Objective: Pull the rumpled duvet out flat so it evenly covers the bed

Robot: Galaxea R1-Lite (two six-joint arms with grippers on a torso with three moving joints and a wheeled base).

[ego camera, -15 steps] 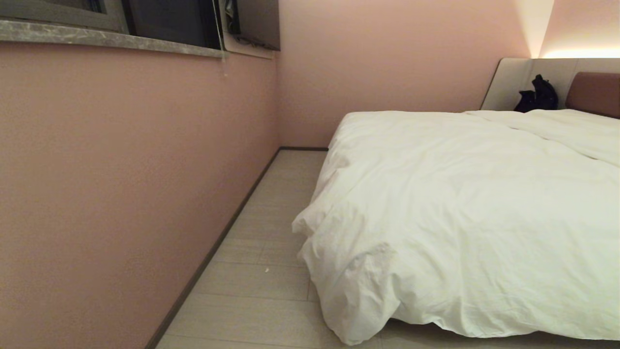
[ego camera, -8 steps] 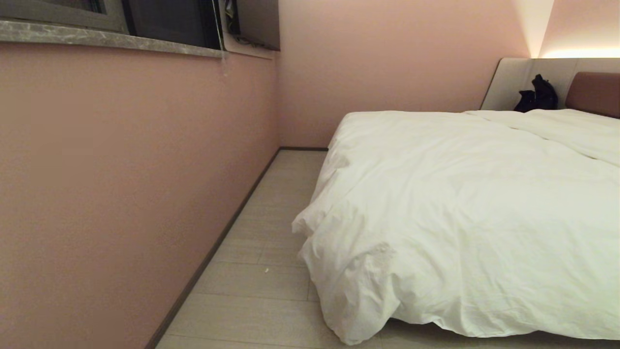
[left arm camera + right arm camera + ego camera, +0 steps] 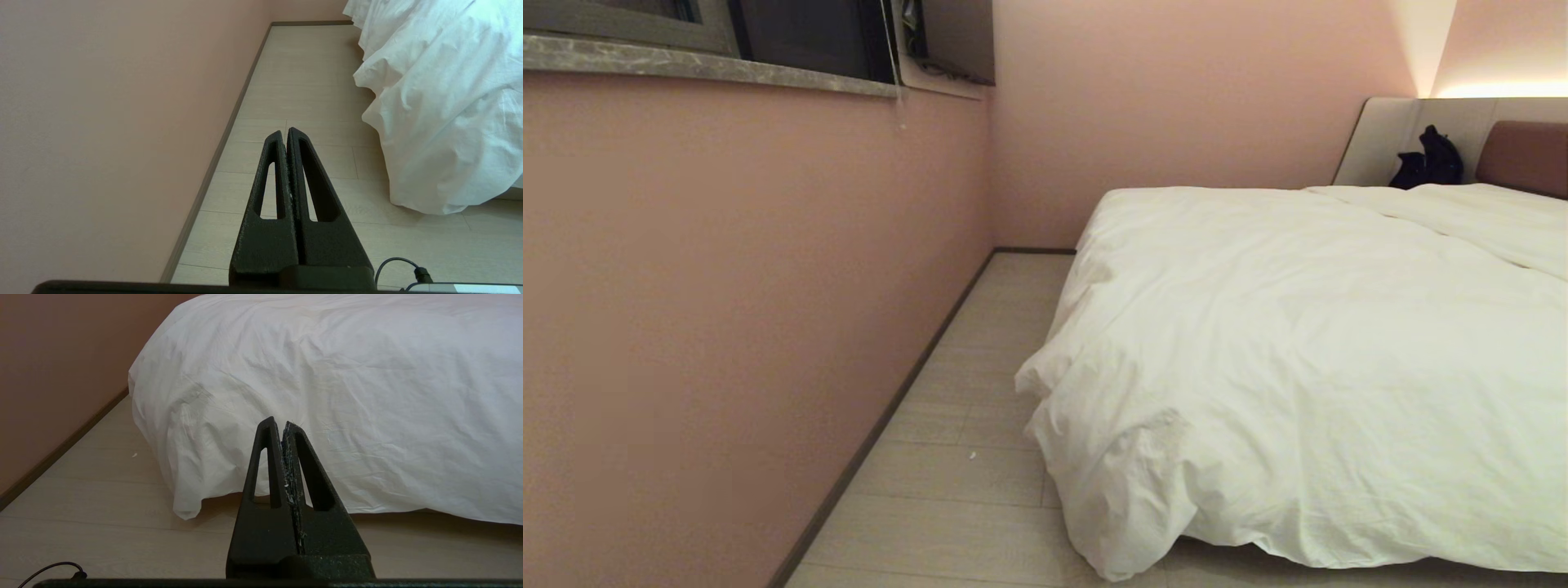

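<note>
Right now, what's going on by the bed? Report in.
Left gripper shut, empty, over the floor. Right gripper shut, empty, short of the duvet. Duvet spread over the bed, corner drooping floorward. Nothing in the way.

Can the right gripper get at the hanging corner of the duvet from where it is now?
Probably yes: the right gripper, shut, faces the duvet with only bare floor between.

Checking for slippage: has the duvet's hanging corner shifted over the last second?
No. The duvet corner sits at the same floor plank seam as before.
</note>
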